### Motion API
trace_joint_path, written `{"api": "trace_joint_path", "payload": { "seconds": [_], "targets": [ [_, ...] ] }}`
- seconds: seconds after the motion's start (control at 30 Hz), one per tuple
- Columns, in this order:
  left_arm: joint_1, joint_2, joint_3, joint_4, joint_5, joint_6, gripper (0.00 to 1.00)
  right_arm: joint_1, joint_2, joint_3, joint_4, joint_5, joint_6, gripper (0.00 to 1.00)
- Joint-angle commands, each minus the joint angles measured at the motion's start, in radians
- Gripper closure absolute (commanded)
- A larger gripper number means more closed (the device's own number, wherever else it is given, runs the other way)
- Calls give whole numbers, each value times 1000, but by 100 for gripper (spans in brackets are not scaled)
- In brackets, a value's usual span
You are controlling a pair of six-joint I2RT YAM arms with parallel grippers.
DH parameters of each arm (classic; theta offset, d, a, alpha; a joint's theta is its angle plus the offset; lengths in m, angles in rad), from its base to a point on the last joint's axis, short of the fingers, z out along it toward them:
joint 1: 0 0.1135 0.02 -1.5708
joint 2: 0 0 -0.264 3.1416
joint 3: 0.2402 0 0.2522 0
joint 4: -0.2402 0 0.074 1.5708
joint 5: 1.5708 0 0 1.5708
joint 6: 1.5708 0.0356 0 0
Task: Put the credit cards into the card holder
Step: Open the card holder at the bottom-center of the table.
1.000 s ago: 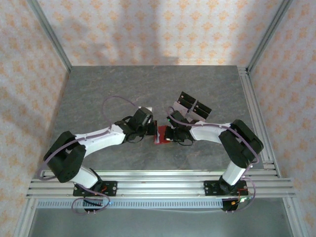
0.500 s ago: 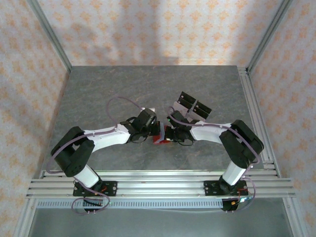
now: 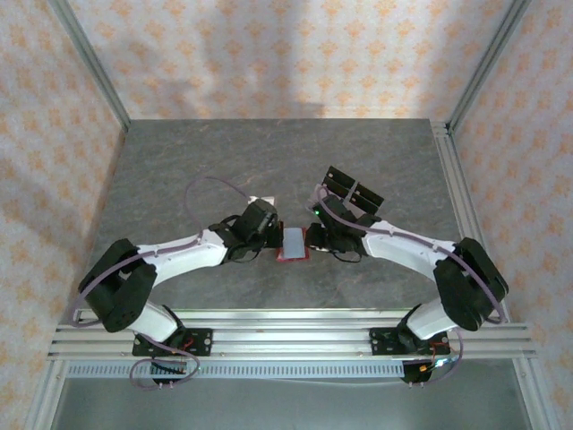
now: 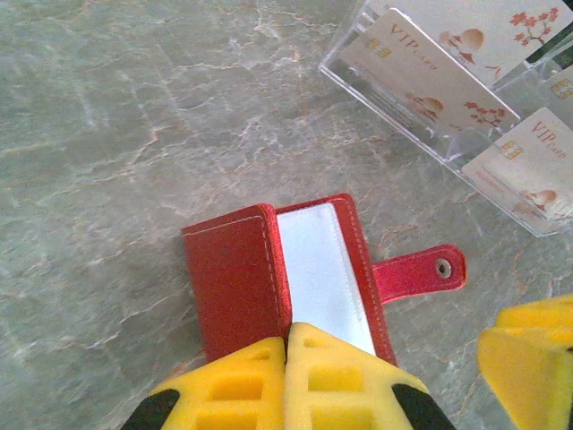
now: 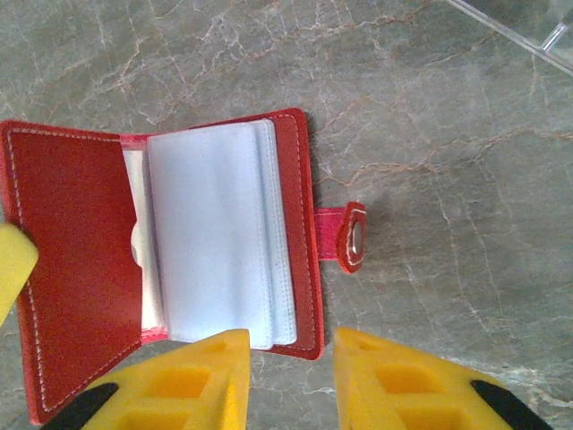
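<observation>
As the left gripper (image 4: 287, 351) clamps its cover (image 4: 235, 287), the card holder (image 5: 215, 233) lies open just ahead of the right gripper (image 5: 291, 348), jaws apart; judged light, floppy; credit cards (image 4: 421, 76) stiff, slick; grip an edge.

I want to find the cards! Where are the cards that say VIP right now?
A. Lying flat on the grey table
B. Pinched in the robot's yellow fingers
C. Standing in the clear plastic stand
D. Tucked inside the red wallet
C: the cards sit in the slots of the clear stand, apart from the red wallet, which is open nearby.
</observation>
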Motion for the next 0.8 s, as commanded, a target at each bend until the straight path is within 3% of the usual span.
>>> {"api": "trace_joint_path", "payload": {
  "seconds": [0.0,0.27,0.77],
  "targets": [
    [-3,-44,-25,-63,-55,32,100,-4,25,63,-36,-24,-29,68],
    [-1,-59,-58,-63,-78,37,100,-4,163,149,-3,-92,-43,66],
    [16,-82,-98,-43,-86,43,100,-4,296,187,18,-91,-49,63]
  ]
}}
